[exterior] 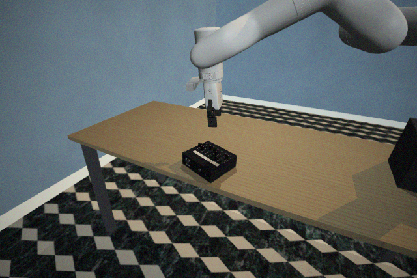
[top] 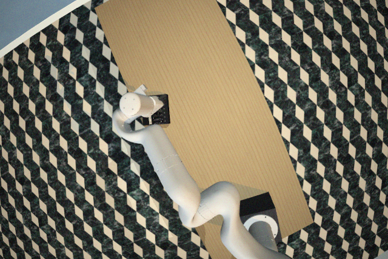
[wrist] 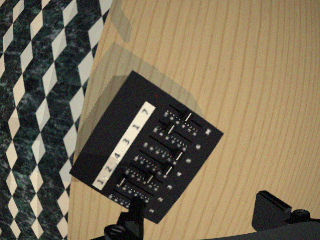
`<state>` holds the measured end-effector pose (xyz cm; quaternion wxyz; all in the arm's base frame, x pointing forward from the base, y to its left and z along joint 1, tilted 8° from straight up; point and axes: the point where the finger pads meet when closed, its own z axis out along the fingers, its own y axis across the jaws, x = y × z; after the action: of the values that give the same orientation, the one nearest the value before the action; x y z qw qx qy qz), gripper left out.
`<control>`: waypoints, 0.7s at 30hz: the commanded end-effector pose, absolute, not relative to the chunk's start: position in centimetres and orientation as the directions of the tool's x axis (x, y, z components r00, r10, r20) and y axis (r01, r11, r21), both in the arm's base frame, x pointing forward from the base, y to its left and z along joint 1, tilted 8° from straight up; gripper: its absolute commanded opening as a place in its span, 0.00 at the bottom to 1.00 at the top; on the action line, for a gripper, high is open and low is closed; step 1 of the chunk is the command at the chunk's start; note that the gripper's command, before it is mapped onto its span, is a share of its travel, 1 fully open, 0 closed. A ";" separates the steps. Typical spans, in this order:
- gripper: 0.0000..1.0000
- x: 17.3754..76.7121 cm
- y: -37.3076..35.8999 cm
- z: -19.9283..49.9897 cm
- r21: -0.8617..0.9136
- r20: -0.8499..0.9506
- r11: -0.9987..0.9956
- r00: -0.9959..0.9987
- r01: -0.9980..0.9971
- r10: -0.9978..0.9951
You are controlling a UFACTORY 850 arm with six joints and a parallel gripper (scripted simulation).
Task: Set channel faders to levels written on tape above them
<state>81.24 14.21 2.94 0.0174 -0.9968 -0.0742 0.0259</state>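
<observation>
Directly below the raised black two-fingered claw (exterior: 212, 117), fingers spread apart and holding nothing, the small black box-shaped lighting desk (exterior: 209, 160) rests near the tan wooden desk's (exterior: 303, 174) near-left edge.
</observation>
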 end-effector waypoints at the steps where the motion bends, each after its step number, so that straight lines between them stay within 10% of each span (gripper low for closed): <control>1: 1.00 81.4 15.3 3.2 -0.038 -0.044 -0.991 0.991 -0.131 -0.129; 21: 1.00 81.5 17.7 3.7 -0.051 -0.126 -0.472 0.475 -0.880 -0.871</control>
<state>81.44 17.38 3.48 0.0527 -0.9097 0.4093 0.0468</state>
